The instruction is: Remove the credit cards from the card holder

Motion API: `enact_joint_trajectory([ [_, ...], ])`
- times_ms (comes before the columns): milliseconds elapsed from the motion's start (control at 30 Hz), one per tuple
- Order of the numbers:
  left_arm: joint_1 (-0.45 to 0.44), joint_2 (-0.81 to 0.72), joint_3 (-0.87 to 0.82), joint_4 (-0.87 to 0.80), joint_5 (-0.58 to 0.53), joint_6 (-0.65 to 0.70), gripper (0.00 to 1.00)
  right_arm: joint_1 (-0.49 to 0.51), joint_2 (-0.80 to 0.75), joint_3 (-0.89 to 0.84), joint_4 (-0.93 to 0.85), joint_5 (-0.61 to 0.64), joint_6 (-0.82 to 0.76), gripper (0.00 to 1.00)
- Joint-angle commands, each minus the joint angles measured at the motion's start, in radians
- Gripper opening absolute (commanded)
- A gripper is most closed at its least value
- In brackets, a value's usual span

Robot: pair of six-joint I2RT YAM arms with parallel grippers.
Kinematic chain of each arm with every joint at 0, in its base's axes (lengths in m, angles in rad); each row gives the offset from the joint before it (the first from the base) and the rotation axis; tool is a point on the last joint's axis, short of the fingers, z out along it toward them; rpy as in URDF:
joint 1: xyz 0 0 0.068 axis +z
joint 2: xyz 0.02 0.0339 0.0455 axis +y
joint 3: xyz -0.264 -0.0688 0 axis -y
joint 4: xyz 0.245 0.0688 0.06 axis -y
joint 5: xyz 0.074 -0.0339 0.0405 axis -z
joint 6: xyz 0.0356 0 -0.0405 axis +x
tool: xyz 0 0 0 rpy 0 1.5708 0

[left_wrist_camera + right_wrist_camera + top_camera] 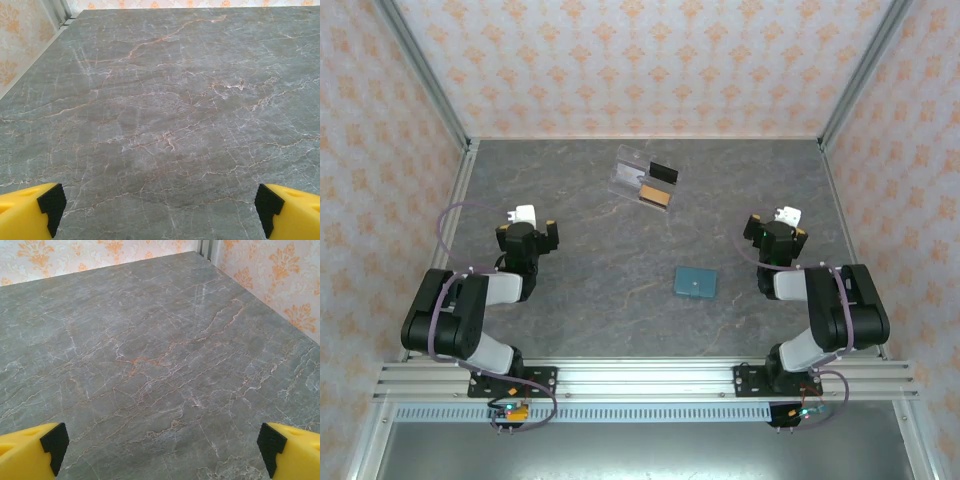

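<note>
While the left pincer and right pincer gape empty, the card holder lies between them, nearer the right.

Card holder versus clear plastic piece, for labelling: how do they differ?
The card holder is opaque teal-blue; the clear plastic piece is see-through. The card holder lies alone toward the near edge; the plastic piece lies farther back, a black item beside it. Both rest on the table.

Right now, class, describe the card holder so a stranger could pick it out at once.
Start at the grey marble table. Just right of its middle, nearer the right arm, lies the card holder. It is a flat teal rectangle, unlike the clear plastic piece farther back.
</note>
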Motion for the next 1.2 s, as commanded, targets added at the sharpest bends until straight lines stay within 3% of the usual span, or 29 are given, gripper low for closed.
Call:
enact_joint_trajectory([
  [0, 0.001, 0.002, 0.021, 0.028, -0.021, -0.004, 1.00, -0.002, -0.002, 0.015, -0.004, -0.005, 0.007, 0.99],
  [867, 0.001, -0.001, 0.017, 0.035, -0.024, -0.004, 1.00, -0.002, -0.005, 0.010, 0.005, 0.000, 0.005, 0.99],
  [1000, 0.001, -0.080, 0.028, -0.053, -0.048, -0.015, 1.00, -0.002, -0.117, 0.050, -0.164, 0.039, 0.020, 0.99],
  [1167, 0.001, -0.205, 0.139, -0.392, -0.085, -0.069, 1.00, -0.002, -0.247, 0.202, -0.559, 0.075, 0.161, 0.99],
])
